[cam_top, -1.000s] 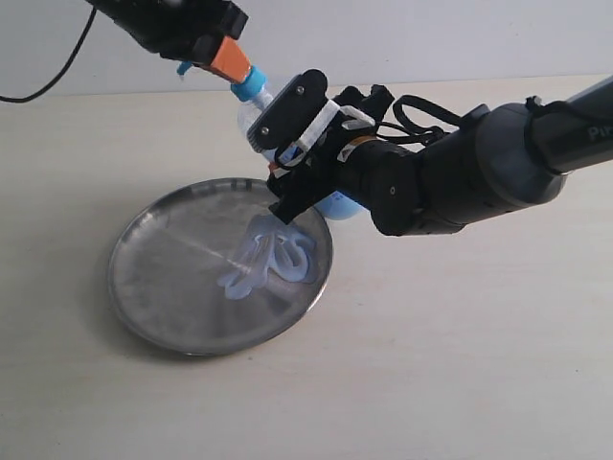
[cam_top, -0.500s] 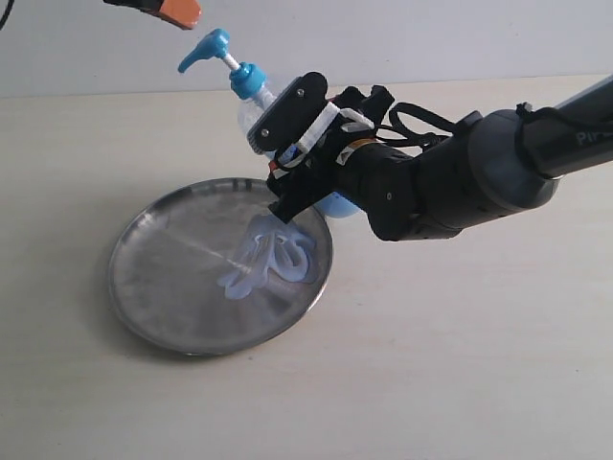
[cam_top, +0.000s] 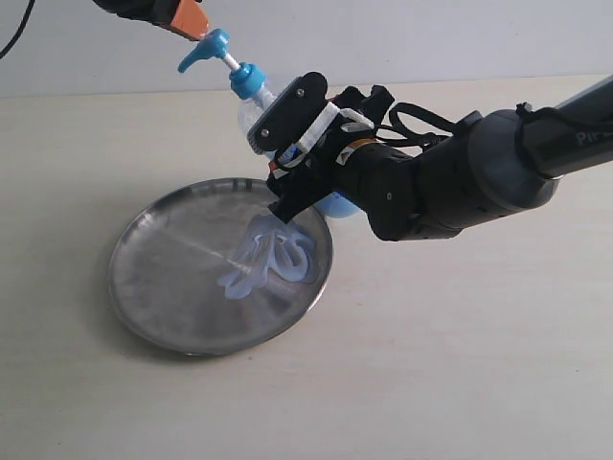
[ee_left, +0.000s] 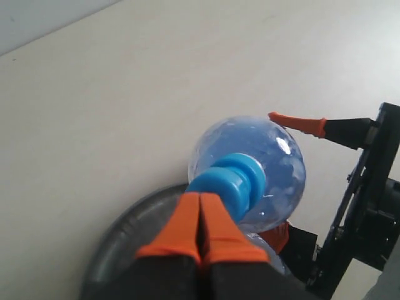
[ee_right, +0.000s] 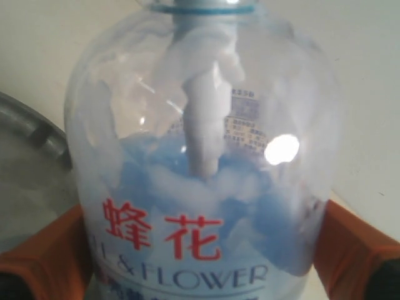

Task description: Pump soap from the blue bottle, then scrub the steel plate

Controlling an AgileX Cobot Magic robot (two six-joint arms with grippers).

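Observation:
The blue bottle [cam_top: 245, 113] leans over the far rim of the steel plate [cam_top: 163, 287], its blue pump head [cam_top: 211, 43] raised. My right gripper [cam_top: 287, 153] is shut on the bottle's body [ee_right: 200, 156], with orange pads [ee_right: 353, 244] on both sides. My left gripper [cam_top: 190, 19] is shut, orange fingertips [ee_left: 200, 228] pressed together right over the pump head [ee_left: 228, 184]; whether they touch it I cannot tell. Pale blue soap [cam_top: 273, 257] lies in squiggles on the plate's right half.
The plate rests on a pale tabletop [cam_top: 460, 364] with a light wall behind. The right arm's bulky black body [cam_top: 450, 182] reaches in from the right, low over the table beside the plate.
Two seconds ago my left gripper was pressing the pump head down. It lifted away and the head sprang up; now it has come back down close to the head. The right arm is still.

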